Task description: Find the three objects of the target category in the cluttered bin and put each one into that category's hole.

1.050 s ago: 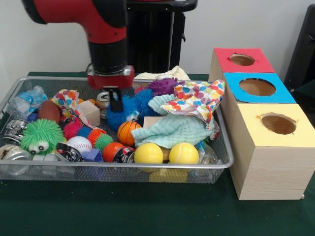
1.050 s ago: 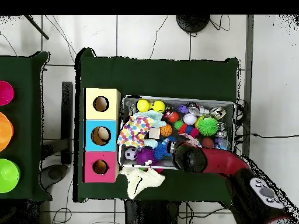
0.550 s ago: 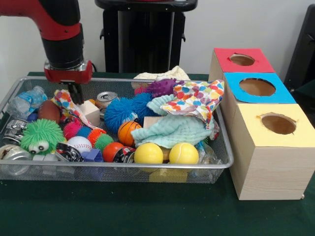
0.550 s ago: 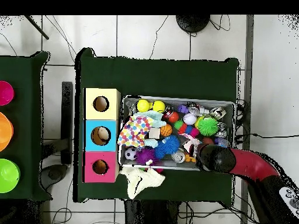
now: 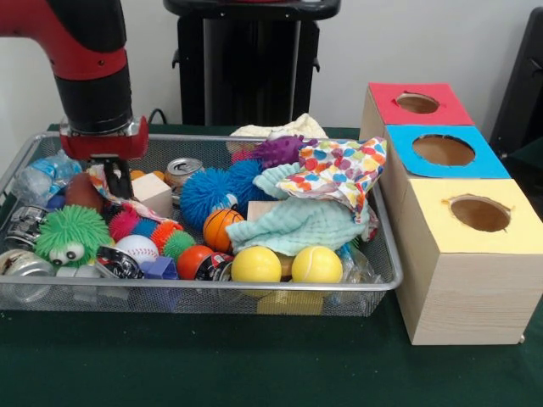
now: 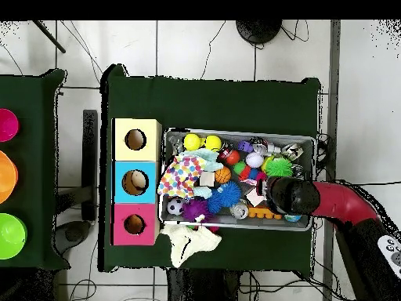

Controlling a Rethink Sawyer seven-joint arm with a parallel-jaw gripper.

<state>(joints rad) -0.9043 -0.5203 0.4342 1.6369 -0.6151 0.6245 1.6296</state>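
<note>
Green cloth covered the surface (image 5: 254, 373), where a wire mesh bin (image 5: 373, 284) full of clutter sat beside three wooden boxes.

At the bin's left end in the front view, the red and black arm's hand (image 5: 116, 180) reached down among the objects, just beside a pale wooden cube (image 5: 154, 192) and a brown football-shaped ball (image 5: 83, 192), with a patterned cloth strip (image 5: 127, 206) under it; whether it was clenched or released could not be told. Near the front wall of the bin lay two yellow balls (image 5: 256, 264), an orange basketball-style ball (image 5: 220, 227) and a white baseball (image 5: 137, 248), with a spiky blue ball (image 5: 206, 193) behind them. A mint green cloth (image 5: 301, 225) and a spotted multicoloured cloth (image 5: 339, 170) lay piled at the right end. Each box had a round hole on top: red-topped box (image 5: 417, 103), blue-topped box (image 5: 443, 150), yellow-topped box (image 5: 479, 213).
</note>
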